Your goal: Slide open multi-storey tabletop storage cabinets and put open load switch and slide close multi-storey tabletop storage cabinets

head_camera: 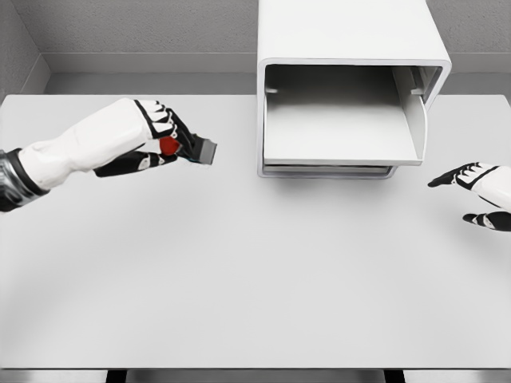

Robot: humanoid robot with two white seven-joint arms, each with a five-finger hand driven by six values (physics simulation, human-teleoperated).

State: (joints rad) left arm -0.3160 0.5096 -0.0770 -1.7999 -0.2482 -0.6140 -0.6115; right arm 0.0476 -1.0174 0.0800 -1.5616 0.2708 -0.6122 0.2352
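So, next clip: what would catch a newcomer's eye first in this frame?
Probably the red-and-grey load switch, gripped in the left hand above the table's left side. Next, the white storage cabinet at the back right of centre, with its drawer slid out and nothing visible inside. The right hand shows at the right edge, fingers open.

Plain white boxy tabletop cabinet (351, 48) with pale grey pulled-out drawer (343, 132). Small dark grey load switch (200, 149) with red knob. White-and-black five-finger hands, left (156, 132) and right (479, 187); light grey table (239, 279).
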